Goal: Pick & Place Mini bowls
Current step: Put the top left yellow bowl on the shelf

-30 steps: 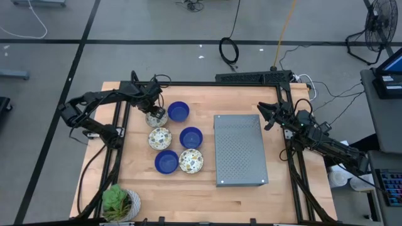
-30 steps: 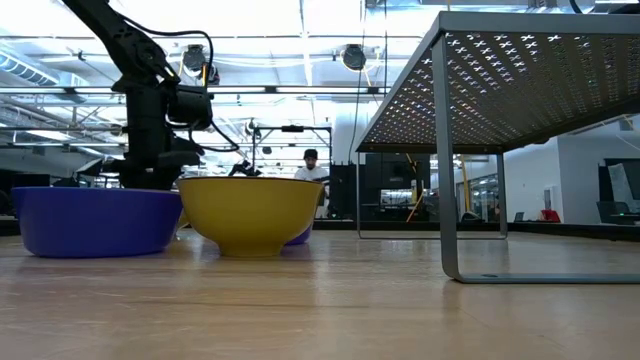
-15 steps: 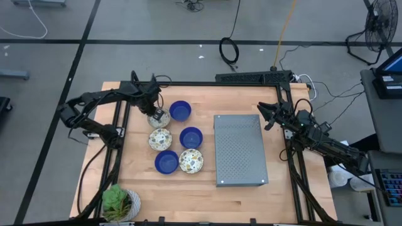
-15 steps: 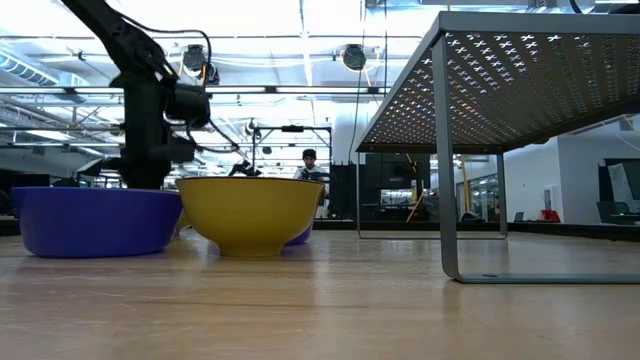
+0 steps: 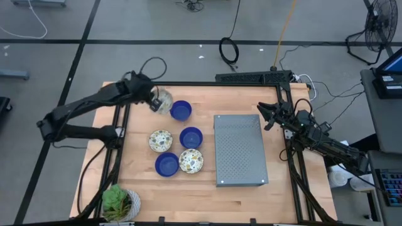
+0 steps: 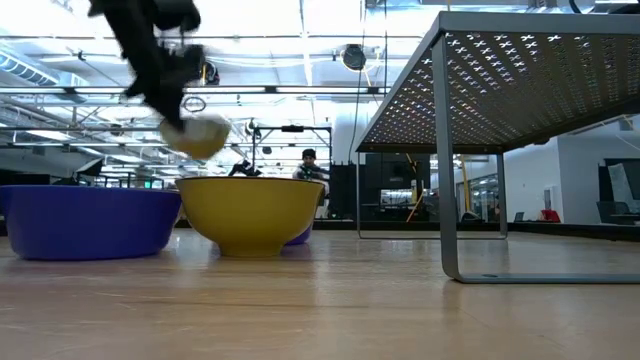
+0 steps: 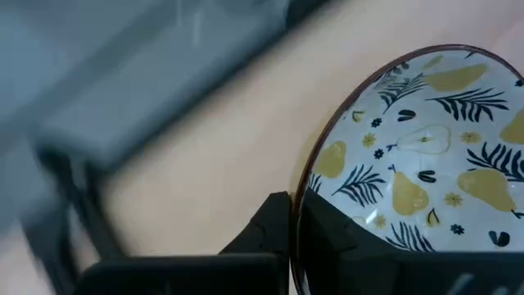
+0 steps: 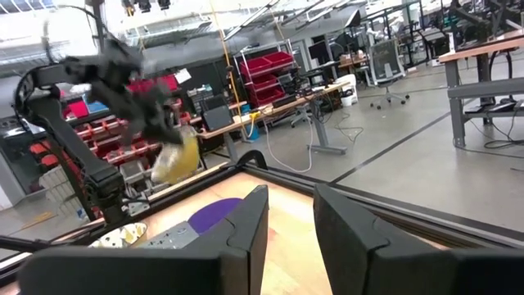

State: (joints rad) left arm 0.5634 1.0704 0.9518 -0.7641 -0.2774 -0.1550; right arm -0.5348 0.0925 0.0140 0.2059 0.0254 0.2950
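text: none legible | labels: none | brands: none | numbers: none | signs: none

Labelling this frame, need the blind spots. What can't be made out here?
- Held patterned bowl: motion-blurred in high, low and right wrist views; left wrist view cuts it off at the edge.
- Left gripper: fingertips hidden by the bowl rim.
- Bowls behind the yellow-sided bowl: low view hides them.
- Table under the grey perforated stand: covered in high view.

Two dark jointed arms, black cables, seemingly matte fingers.
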